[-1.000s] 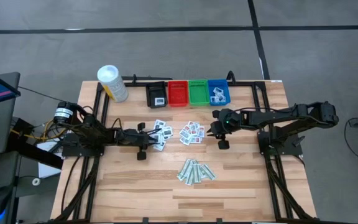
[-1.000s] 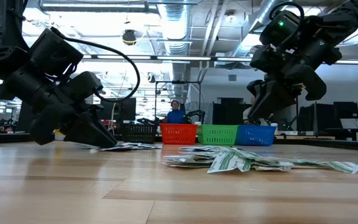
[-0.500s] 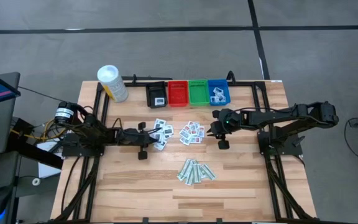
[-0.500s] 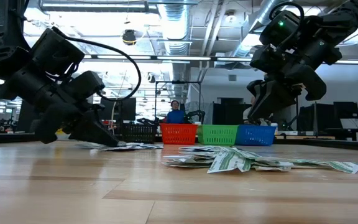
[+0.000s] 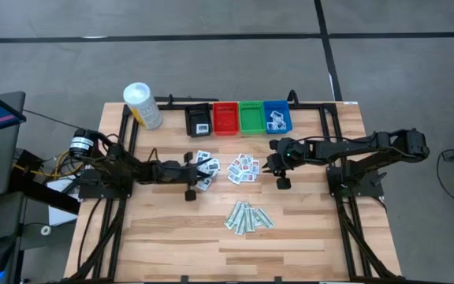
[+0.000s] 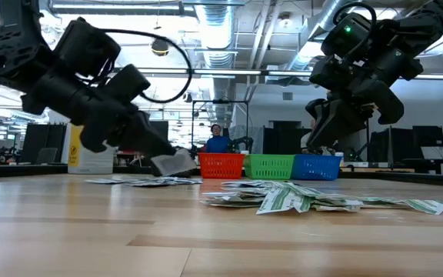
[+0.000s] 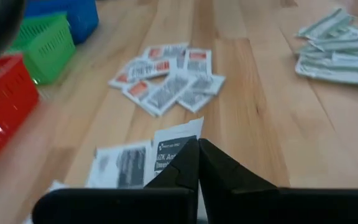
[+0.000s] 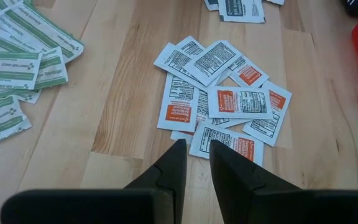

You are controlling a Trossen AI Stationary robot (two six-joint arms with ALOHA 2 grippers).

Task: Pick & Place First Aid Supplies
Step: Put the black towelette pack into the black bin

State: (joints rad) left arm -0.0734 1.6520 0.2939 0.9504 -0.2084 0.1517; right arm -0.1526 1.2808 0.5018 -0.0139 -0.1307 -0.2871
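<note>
Three heaps of first aid supplies lie on the table: white packets with dark print [image 5: 208, 175], white packets with red print [image 8: 225, 102] and pale-green strips [image 5: 249, 216]. My left gripper [image 7: 198, 142] is shut on one dark-printed packet [image 6: 175, 163] over the first heap. My right gripper [image 8: 194, 158] hovers slightly open above the near edge of the red-printed heap, with nothing between its fingers. My left gripper pinches the white packet by one edge [image 7: 180, 142] between its two fingers, coming from the table's left and slanting down. The packet is lifted clear of the table and hangs tilted from the fingertips [image 6: 162, 156], above another packet [image 7: 122, 165] that lies flat.
Black [image 5: 199, 120], red [image 5: 225, 117], green [image 5: 251, 117] and blue [image 5: 277, 116] bins stand in a row at the far edge; the blue and black ones hold packets. A white canister with a yellow label [image 5: 143, 105] stands at the far left. Bare wood lies near the front edge.
My left gripper has risen from the table and gone toward the table's right, tipping less steeply down. It has taken one dark-printed packet up with it; the packet now hangs clear of the heap.
</note>
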